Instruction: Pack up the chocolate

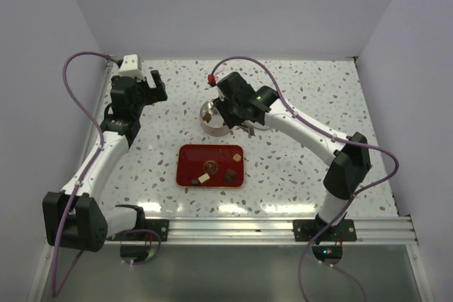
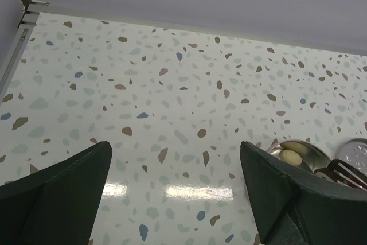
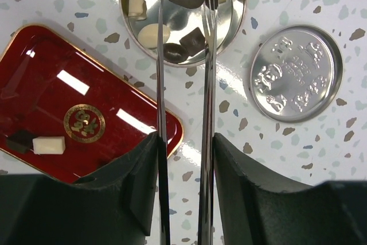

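Nearest you, the red tray (image 3: 51, 73) carries a few pieces of chocolate (image 3: 49, 145). Your right fingers (image 3: 137, 182) clamp the tweezers (image 3: 161, 113), with a dark piece between their tips over the round tin (image 3: 234, 10), where more pieces lie. The lid (image 3: 296, 73) rests just beside the tin on the bench (image 2: 172, 73). Farther off, your left fingers (image 2: 63, 187) hang spread wide, holding nothing.

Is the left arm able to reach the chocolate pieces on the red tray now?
Probably yes: the left hand is open and empty, the red tray lies uncovered, and the right hand holds its tweezers over the tin, away from the chocolate pieces.
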`<move>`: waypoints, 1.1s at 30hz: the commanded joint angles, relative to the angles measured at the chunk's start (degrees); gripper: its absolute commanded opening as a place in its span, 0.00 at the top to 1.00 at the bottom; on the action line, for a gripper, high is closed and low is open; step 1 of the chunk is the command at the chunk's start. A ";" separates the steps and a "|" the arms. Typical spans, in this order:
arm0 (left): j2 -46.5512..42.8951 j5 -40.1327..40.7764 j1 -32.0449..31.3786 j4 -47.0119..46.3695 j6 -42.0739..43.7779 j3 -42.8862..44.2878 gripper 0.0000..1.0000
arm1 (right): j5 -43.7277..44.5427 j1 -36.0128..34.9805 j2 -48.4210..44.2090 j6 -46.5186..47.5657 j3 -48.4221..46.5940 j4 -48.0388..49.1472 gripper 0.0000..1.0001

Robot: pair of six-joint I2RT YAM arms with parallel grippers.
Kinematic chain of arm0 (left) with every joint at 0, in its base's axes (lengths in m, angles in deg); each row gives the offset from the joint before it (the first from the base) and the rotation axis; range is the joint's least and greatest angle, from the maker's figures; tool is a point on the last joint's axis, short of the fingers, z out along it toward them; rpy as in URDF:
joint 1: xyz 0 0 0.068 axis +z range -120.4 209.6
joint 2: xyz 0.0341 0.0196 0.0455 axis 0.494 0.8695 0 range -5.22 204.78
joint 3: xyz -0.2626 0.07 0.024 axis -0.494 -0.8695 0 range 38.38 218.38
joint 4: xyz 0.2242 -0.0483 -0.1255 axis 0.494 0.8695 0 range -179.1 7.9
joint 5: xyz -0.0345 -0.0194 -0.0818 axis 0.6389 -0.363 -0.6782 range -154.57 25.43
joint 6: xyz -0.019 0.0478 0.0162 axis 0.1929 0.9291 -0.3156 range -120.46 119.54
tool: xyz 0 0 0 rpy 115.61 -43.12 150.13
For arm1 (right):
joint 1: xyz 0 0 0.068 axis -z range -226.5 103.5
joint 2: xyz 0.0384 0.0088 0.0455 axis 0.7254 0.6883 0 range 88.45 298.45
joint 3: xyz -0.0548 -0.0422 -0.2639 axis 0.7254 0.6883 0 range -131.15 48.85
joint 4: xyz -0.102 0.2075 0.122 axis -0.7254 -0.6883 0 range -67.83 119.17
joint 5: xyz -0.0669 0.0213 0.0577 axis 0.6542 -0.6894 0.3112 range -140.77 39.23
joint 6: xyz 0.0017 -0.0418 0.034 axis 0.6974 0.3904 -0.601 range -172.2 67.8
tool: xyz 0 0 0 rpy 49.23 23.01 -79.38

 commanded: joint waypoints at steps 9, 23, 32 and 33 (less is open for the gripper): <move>0.66 0.16 -0.33 -0.41 0.07 2.64 0.00 | -1.50 0.60 -1.32 0.80 -0.50 3.05 0.52; 1.01 -0.11 -0.33 -0.41 -0.11 2.73 0.00 | -5.27 -9.31 -11.16 -5.70 9.86 0.32 0.55; 0.58 -0.81 -0.42 -0.41 -0.37 2.73 0.00 | -9.94 -16.18 -13.54 -13.00 16.64 0.67 0.55; 0.49 -0.90 -0.42 -0.41 -0.46 2.82 0.00 | -9.85 -16.80 -13.54 -13.70 16.99 0.24 0.55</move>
